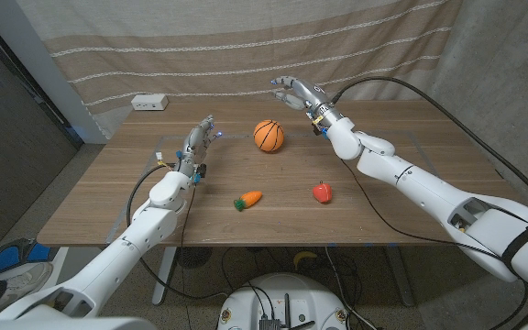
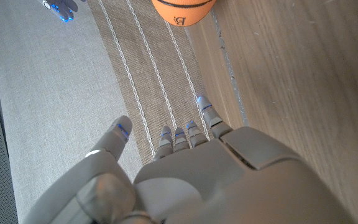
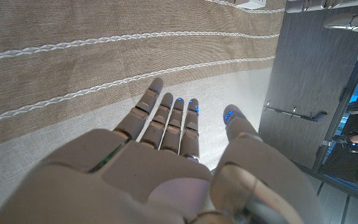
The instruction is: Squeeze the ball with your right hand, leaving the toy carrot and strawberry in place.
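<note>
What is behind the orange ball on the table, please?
Behind the ball lies bare wooden table, then a striped beige curtain. The right hand hangs open, up and to its right. A white box sits far left. The ball covers a small patch of table.

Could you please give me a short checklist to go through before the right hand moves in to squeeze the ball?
1. Right hand empty, fingers apart: ok.
2. Right hand on the ball: not ok; it hovers well above the ball's level, not touching it.
3. Ball free of neighbours: ok; it sits apart from the toy carrot and the strawberry.
4. Carrot and strawberry out of the right hand's path: ok; both lie nearer the robot than the ball.
5. Left hand out of the way: ok; open, to the ball's left, holding nothing.
</note>
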Robot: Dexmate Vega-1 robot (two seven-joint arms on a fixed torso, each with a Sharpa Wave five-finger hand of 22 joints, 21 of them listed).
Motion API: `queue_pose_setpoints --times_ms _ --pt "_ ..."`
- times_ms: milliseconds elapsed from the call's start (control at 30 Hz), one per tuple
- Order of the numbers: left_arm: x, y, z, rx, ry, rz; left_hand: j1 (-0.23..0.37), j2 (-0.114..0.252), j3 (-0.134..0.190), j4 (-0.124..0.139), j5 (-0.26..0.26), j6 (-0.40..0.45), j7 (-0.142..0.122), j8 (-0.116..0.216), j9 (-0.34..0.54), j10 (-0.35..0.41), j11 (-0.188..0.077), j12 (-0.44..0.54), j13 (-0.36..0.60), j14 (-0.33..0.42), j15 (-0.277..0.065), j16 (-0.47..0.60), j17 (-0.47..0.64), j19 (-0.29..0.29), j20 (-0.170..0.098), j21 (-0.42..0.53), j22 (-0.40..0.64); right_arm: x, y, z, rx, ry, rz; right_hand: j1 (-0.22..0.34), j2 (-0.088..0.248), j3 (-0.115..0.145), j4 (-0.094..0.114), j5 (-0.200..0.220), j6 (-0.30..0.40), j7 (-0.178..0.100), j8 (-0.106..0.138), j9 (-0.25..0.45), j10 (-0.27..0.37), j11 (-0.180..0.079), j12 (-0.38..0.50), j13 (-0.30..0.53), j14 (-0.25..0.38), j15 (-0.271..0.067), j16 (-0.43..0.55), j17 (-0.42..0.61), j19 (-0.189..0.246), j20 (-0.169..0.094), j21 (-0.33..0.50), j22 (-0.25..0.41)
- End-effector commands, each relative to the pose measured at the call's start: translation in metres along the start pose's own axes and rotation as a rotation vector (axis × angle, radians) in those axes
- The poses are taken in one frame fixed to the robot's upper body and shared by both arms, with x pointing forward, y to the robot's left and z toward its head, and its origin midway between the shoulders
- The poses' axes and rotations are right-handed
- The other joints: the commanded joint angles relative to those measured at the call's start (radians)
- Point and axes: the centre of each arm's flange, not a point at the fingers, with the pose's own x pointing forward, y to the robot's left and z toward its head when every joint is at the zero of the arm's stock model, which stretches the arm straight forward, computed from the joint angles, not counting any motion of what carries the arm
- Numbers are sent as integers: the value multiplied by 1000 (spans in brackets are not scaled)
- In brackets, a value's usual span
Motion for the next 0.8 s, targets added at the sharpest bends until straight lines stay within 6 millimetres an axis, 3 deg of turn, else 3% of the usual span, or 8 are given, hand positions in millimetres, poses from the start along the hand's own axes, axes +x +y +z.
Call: queue_pose_setpoints --times_ms 33,800 --pt "-4 0 0 -2 -3 6 -6 20 3 -4 0 11 -3 4 2 -1 6 7 3 4 -1 4 2 8 3 -8 4 3 6 5 2 -13 37 3 3 4 -7 7 1 -8 -3 6 -2 0 -2 2 -5 -44 7 4 8 -2 -4 6" --pt "-9 3 -2 -11 1 14 -10 19 3 -7 0 13 -4 4 2 -1 6 7 3 4 -2 4 2 11 3 -15 5 20 23 10 0 -13 129 9 1 3 -7 8 -33 -26 -16 6 -32 -4 -13 3 -27 -41 2 5 4 -2 -8 6"
